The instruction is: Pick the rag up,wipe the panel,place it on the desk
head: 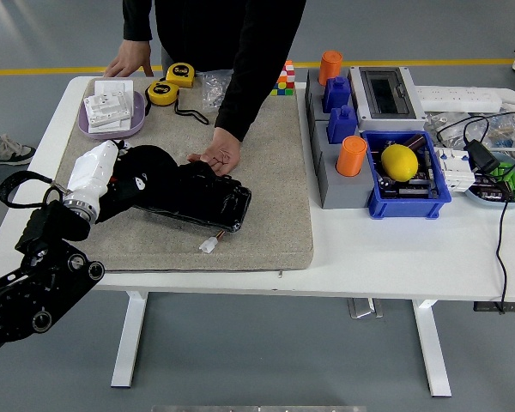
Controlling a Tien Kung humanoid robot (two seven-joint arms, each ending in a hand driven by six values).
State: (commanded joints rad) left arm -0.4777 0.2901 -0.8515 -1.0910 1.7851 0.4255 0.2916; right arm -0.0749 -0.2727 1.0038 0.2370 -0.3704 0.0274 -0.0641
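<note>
Right now your left hand point(137, 176) sits on the left end of the glossy black rectangular panel point(193, 202), and the black cloth rag point(150, 163) is bunched under and around it. Black hand, black rag and black panel run together, so you cannot tell how far the fingers are curled or whether they truly grip the cloth. The white forearm section point(92, 176) leads back from the panel toward the lower left, where the black arm joints hang off the edge of the white table point(395, 257). Your right arm does not show in the view.

The panel lies on the grey felt mat point(266, 215), tilted so its right end points toward the near edge. A small white connector on a short wire point(209, 245) lies on the mat just beside the panel's near right corner.

At the panel's far edge, a person in black sleeves rests one hand point(216, 156) on it, fingers touching the top rim. The person's other hand point(127, 64) is flat on the table far from the panel, behind the lilac tray of white sockets point(112, 112). Two yellow tape measures point(172, 84) lie beyond the panel, near that tray. Well to the panel's right, off the mat, stand a grey block with orange cylinders point(352, 154) and a blue bin holding a yellow lemon point(399, 161).
</note>
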